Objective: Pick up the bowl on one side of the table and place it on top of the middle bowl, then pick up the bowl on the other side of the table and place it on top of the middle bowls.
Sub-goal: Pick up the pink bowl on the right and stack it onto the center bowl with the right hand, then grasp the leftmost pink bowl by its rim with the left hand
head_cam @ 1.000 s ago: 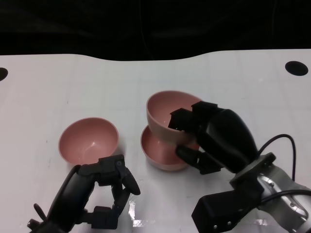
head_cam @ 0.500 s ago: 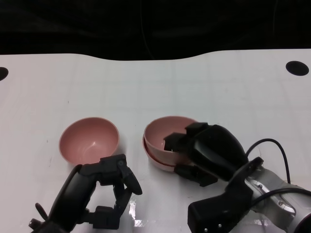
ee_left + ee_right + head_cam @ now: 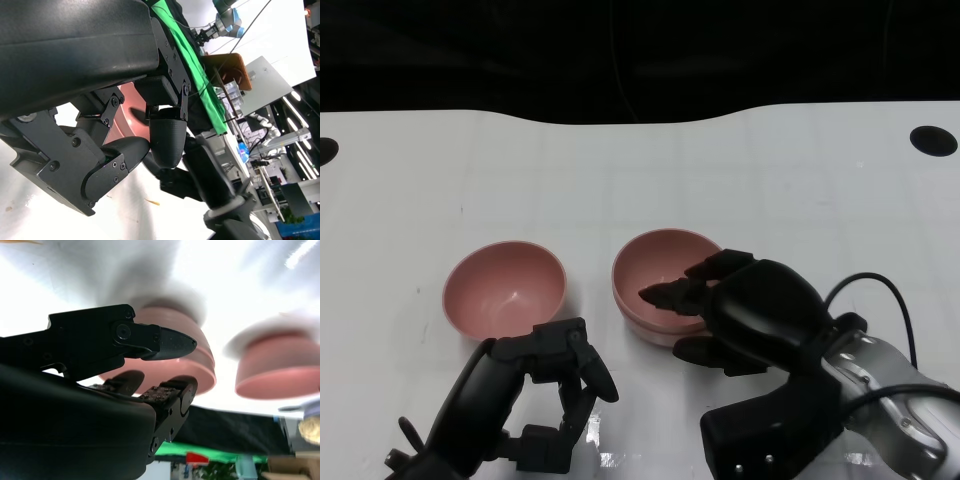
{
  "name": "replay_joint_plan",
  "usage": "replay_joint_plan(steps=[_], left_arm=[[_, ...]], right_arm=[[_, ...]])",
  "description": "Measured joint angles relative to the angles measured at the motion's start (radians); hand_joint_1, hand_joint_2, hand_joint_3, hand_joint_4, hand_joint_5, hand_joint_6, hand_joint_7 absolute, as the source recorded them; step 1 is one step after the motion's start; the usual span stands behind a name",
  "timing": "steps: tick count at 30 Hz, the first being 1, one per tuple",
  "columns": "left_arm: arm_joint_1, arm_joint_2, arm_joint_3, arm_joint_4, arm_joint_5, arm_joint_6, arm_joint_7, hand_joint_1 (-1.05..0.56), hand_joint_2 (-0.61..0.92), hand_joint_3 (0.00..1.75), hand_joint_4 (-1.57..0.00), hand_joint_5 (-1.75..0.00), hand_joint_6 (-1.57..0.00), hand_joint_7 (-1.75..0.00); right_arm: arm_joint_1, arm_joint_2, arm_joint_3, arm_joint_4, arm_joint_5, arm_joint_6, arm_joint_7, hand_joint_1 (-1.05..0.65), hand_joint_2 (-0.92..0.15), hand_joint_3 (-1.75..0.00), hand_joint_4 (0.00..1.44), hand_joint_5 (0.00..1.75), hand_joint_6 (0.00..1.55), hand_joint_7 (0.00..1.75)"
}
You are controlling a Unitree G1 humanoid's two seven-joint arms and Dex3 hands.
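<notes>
Two pink bowls sit nested as one stack at the table's middle; the right wrist view shows this stack just beyond the fingers. My right hand lies against the stack's near right side. Its fingers spread over the rim and its thumb stays outside, gripping nothing. A third pink bowl stands upright to the left, also seen as the bowl in the right wrist view. Below it my left hand hovers near the front edge, fingers curled toward the thumb, holding nothing.
The white table ends at a dark far edge. A black hole marks its far right corner and another hole the far left. A black cable loops off my right forearm.
My right hand lowered the bowl it held into the middle bowl, and its fingers have now loosened from the rim. The left hand has barely shifted.
</notes>
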Motion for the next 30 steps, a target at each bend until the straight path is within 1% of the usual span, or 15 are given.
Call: replay_joint_plan(steps=[5,8,11,12,13,15,17,21,23,26,27,28,29,30], left_arm=[[-0.001,0.0,0.0,0.001,0.003,0.0,0.004,-0.22,0.33,1.35,-0.87,-1.7,-0.82,-1.39],[-0.003,0.0,0.0,0.005,0.004,-0.002,0.006,-0.21,0.33,1.36,-0.86,-1.71,-0.82,-1.39],[-0.003,0.001,0.001,0.013,0.004,-0.005,0.007,-0.21,0.33,1.36,-0.86,-1.72,-0.81,-1.39],[-0.005,0.0,0.0,0.016,0.005,-0.006,0.007,-0.21,0.33,1.36,-0.86,-1.72,-0.81,-1.39],[-0.007,-0.001,0.0,0.018,0.005,-0.01,0.008,-0.22,0.34,1.36,-0.85,-1.71,-0.81,-1.39],[-0.009,0.0,0.005,0.028,0.003,-0.016,0.009,-0.22,0.34,1.35,-0.86,-1.72,-0.81,-1.38],[-0.012,0.0,0.009,0.04,0.0,-0.018,0.01,-0.21,0.35,1.34,-0.87,-1.73,-0.81,-1.38],[-0.021,0.0,0.022,0.052,-0.011,-0.022,0.01,-0.2,0.36,1.32,-0.88,-1.74,-0.81,-1.39],[-0.028,0.0,0.025,0.054,-0.012,-0.023,0.01,-0.2,0.36,1.32,-0.89,-1.73,-0.81,-1.39],[-0.034,-0.001,0.028,0.059,-0.013,-0.024,0.01,-0.2,0.36,1.32,-0.89,-1.71,-0.81,-1.38],[-0.036,-0.002,0.028,0.063,-0.013,-0.024,0.01,-0.2,0.36,1.32,-0.89,-1.7,-0.81,-1.38],[-0.039,-0.005,0.028,0.067,-0.013,-0.024,0.01,-0.2,0.36,1.32,-0.9,-1.69,-0.8,-1.37],[-0.042,-0.007,0.028,0.071,-0.013,-0.024,0.01,-0.2,0.36,1.32,-0.9,-1.68,-0.81,-1.37],[-0.043,-0.009,0.029,0.072,-0.014,-0.024,0.01,-0.2,0.36,1.33,-0.89,-1.67,-0.81,-1.37]], right_arm=[[0.064,-0.033,-0.06,-0.124,0.033,0.001,-0.001,-0.76,-0.92,-0.42,0.02,0.68,0.33,0.01],[0.109,-0.048,-0.1,-0.186,0.059,-0.008,-0.009,-0.71,-0.92,-0.38,0.08,0.73,0.38,0.03],[0.139,-0.054,-0.119,-0.214,0.075,-0.021,-0.018,-0.7,-0.92,-0.37,0.09,0.74,0.39,0.03],[0.152,-0.055,-0.129,-0.217,0.088,-0.039,-0.032,-0.64,-0.92,-0.35,0.16,0.78,0.44,0.06],[0.173,-0.058,-0.146,-0.218,0.107,-0.078,-0.061,-0.57,-0.92,-0.32,0.23,0.81,0.5,0.09],[0.214,-0.066,-0.177,-0.22,0.143,-0.165,-0.128,-0.51,-0.92,-0.27,0.29,0.83,0.55,0.11],[0.249,-0.073,-0.203,-0.219,0.166,-0.229,-0.176,-0.46,-0.92,-0.23,0.36,0.87,0.6,0.13],[0.314,-0.075,-0.24,-0.219,0.192,-0.302,-0.227,-0.38,-0.92,-0.18,0.48,0.95,0.69,0.18],[0.347,-0.074,-0.257,-0.222,0.216,-0.328,-0.232,-0.31,-0.92,-0.16,0.55,1.02,0.77,0.24],[0.39,-0.074,-0.28,-0.235,0.243,-0.344,-0.233,-0.25,-0.91,-0.16,0.6,1.09,0.83,0.35],[0.399,-0.074,-0.287,-0.239,0.247,-0.351,-0.233,-0.23,-0.89,-0.17,0.65,1.11,0.85,0.47],[0.41,-0.074,-0.299,-0.241,0.251,-0.363,-0.234,-0.21,-0.87,-0.22,0.69,1.13,0.83,0.63],[0.423,-0.074,-0.311,-0.242,0.263,-0.374,-0.236,-0.2,-0.83,-0.29,0.72,1.15,0.82,0.74],[0.436,-0.075,-0.321,-0.243,0.273,-0.385,-0.237,-0.18,-0.71,-0.52,0.76,1.18,0.83,0.83]])
